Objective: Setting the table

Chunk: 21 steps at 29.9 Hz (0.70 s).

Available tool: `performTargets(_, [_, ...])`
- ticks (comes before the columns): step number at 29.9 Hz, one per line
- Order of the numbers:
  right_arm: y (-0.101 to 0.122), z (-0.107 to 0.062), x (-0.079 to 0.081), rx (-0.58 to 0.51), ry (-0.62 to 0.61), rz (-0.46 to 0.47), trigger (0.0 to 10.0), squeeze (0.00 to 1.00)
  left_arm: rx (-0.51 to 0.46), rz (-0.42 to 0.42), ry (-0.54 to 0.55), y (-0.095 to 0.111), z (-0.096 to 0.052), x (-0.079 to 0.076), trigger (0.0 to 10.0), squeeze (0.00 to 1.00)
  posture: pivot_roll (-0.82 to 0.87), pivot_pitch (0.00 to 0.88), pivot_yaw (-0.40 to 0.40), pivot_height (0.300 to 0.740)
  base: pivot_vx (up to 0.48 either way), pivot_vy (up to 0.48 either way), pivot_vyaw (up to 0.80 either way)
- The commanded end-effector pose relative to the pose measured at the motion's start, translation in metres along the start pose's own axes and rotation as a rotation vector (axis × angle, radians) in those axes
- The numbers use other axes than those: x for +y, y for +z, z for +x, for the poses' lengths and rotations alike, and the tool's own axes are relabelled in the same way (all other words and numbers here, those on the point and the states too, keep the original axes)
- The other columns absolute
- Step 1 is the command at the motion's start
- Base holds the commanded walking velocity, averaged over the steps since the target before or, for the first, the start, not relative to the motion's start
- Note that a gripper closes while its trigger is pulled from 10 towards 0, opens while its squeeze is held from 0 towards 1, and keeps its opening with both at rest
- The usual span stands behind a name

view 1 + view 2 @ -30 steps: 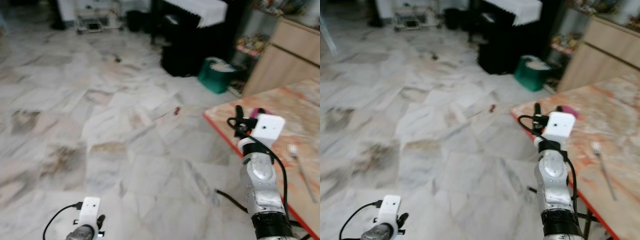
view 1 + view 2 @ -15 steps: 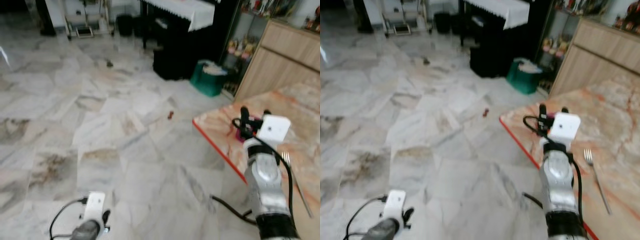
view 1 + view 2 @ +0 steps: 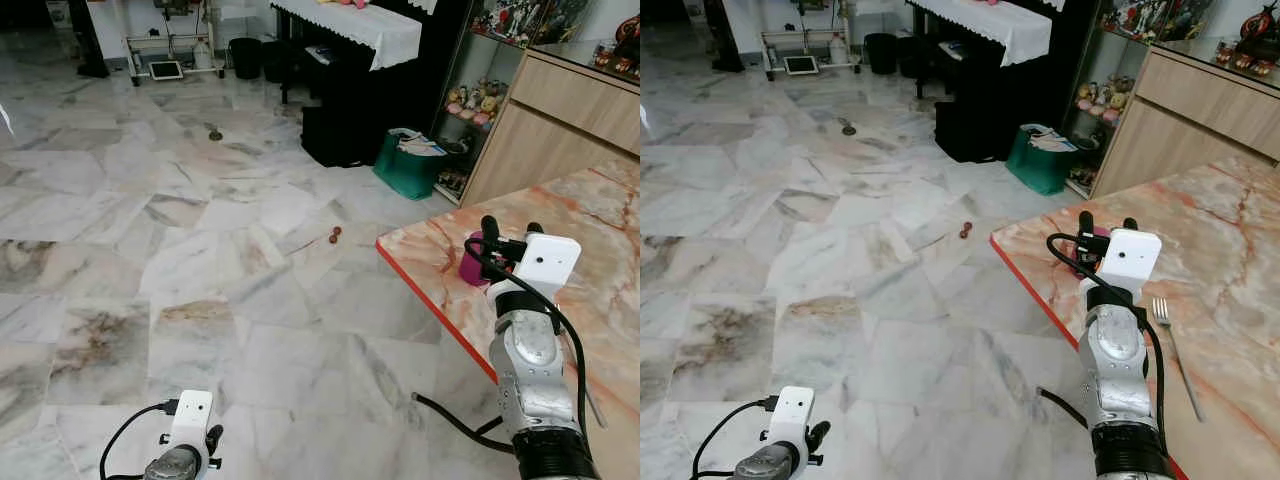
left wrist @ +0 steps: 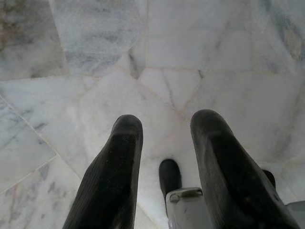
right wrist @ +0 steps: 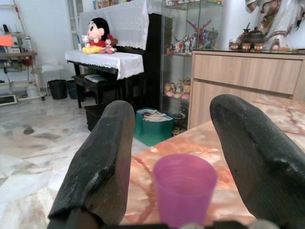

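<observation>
L gripper (image 4: 162, 162) hangs idle over the floor, fingers spread, holding nothing. R gripper (image 5: 171, 157) fingers spread wide above the purple cup (image 5: 185, 191), upright nr the table (image 3: 1240, 300) corner, not yet touching. Looks light, rigid plastic, prob slick; grip mid-wall. Fork (image 3: 1175, 355) lies nearer, to the right.
</observation>
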State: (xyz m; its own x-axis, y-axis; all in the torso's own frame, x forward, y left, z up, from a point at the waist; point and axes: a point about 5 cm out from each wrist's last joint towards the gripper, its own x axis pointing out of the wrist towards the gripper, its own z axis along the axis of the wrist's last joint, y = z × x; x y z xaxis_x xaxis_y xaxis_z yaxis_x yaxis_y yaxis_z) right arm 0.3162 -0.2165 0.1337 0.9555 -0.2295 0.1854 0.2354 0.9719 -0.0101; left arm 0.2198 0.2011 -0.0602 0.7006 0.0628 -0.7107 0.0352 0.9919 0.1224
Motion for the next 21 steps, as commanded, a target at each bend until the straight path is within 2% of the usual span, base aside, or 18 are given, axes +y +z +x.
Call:
performTargets(1, [0.0038, 0.0024, -0.0029, -0.007, -0.01, 0.003, 10.0, 0.0, 0.008, 0.02, -0.01, -0.0017, -0.0001, -0.0032, 10.0, 0.0, 0.07, 0.0, -0.062, 0.74, 0.0, -0.304, 0.0])
performTargets(11, [0.0024, 0.0025, -0.0028, 0.003, -0.011, -0.001, 10.0, 0.0, 0.005, 0.018, -0.015, -0.0013, 0.0, -0.0048, 10.0, 0.0, 0.06, 0.0, -0.06, 0.74, 0.0, -0.302, 0.0])
performTargets(18, [0.0008, 0.0011, -0.002, 0.015, -0.007, -0.006, 10.0, 0.0, -0.001, 0.001, -0.008, -0.0004, 0.0001, -0.0043, 10.0, 0.0, 0.06, 0.0, -0.061, 0.74, 0.0, 0.0, 0.0])
performTargets(21, [-0.0008, -0.0009, -0.0082, 0.04, -0.025, -0.043, 10.0, 0.0, 0.0, 0.001, -0.008, -0.0006, 0.0001, -0.0043, 10.0, 0.0, 0.06, 0.0, -0.061, 0.74, 0.0, 0.0, 0.0])
